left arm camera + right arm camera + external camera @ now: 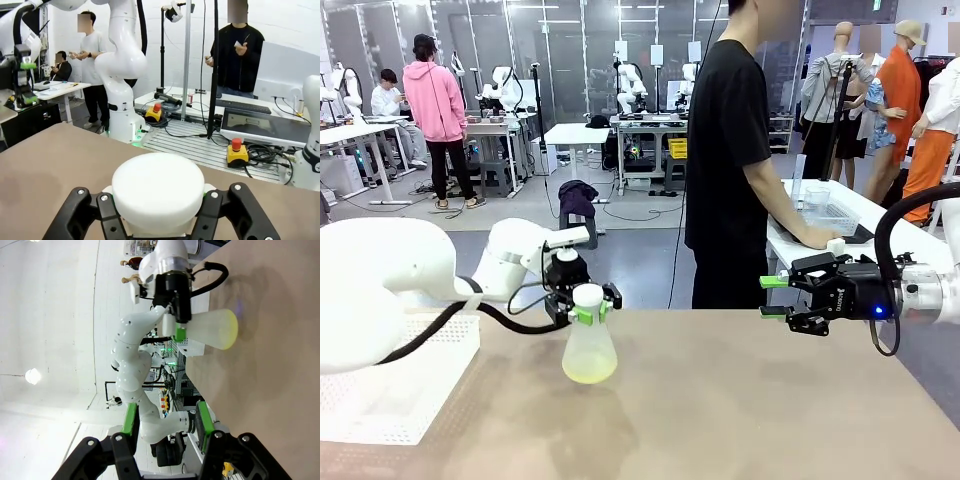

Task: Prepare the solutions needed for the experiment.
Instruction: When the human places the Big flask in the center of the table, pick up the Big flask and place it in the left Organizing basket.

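Right now the left gripper (588, 312) has its fingers closed tight on the neck of a translucent flask (589, 350), just under its white cap (158, 186), and the flask hangs upright above the counter (740, 400) with the solutions (589, 374) as a shallow yellow-green layer at its bottom. The hold is only on the narrow neck, so the wide body could swing or slip through the green pads if the arm moves sharply, and the liquid would slosh. Whether the cap is sealed cannot be told; if it is loose, a tilt could spill. The right gripper (775, 297) waits well apart to the side, fingers partly open and empty; reaching across, it could knock the flask. A white perforated tray (395, 385) sits near the left arm's path.
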Available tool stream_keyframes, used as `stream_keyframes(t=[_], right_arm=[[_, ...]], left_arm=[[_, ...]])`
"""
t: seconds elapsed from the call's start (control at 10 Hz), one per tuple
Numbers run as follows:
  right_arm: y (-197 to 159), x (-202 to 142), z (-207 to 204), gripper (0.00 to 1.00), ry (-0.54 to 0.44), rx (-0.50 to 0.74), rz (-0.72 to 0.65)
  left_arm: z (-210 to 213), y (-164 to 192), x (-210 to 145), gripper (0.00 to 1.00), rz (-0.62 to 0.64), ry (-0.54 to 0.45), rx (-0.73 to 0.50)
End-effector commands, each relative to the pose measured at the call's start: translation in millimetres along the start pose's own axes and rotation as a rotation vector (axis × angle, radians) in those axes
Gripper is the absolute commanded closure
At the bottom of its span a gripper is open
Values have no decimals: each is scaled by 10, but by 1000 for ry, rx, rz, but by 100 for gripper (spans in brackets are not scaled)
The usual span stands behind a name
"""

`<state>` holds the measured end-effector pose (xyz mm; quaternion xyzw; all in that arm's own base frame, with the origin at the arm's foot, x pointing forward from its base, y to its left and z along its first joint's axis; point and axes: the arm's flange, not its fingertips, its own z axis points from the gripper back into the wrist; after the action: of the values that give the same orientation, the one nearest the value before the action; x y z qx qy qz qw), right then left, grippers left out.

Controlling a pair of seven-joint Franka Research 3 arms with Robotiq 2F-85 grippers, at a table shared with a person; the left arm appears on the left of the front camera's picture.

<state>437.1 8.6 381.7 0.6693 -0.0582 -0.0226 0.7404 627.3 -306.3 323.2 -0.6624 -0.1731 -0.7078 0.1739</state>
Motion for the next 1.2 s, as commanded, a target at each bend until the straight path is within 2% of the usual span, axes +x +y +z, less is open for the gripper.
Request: stream_keyframes(t=[0.0,0.2,0.5,0.6,0.8,1.1], right_arm=[[9,1,3,42,2,4,2],[9,1,3,42,2,4,2],[9,1,3,42,2,4,2],[9,1,3,42,2,4,2],[9,1,3,42,2,4,2],[9,1,3,42,2,4,2]], left_arm=[[109,-100,468,100,26,80,7],[79,-293,840,100,31,94,22],[225,-733,1212,100,-8,174,138],[330,-955,1273,100,-1,204,226],[541,-1459,1272,100,-9,179,321],[911,-2374,1213,100,-45,161,557]])
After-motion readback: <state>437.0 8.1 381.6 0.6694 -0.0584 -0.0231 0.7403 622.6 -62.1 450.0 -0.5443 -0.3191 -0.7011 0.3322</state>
